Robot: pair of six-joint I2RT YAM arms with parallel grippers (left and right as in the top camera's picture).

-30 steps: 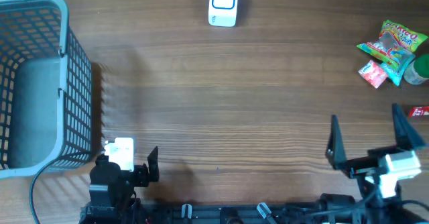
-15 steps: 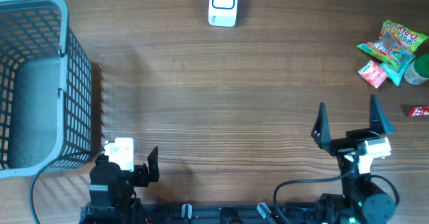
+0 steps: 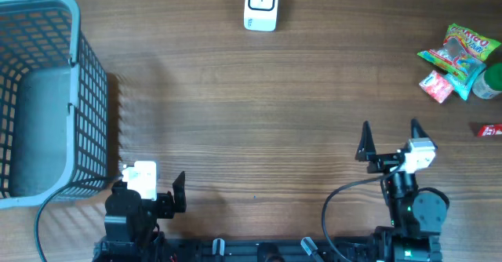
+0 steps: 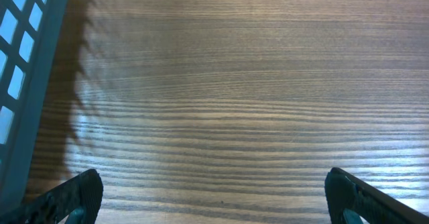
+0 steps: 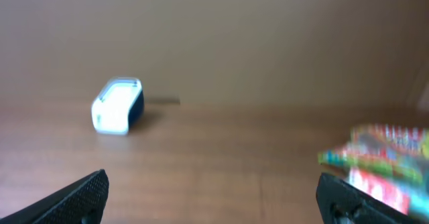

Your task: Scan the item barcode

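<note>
Right claw (image 3: 390, 136) and left claw (image 4: 214, 196) gape wide, empty — bunched snack packs (image 3: 459, 52) far right risk a double grab.

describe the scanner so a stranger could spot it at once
On the wooden table, the big blue-grey basket fills the left side and bright snack packets lie at the right. Along the far edge between them sits the scanner, alone. It is the only small white box, with a dark blue frame on its face.
</note>
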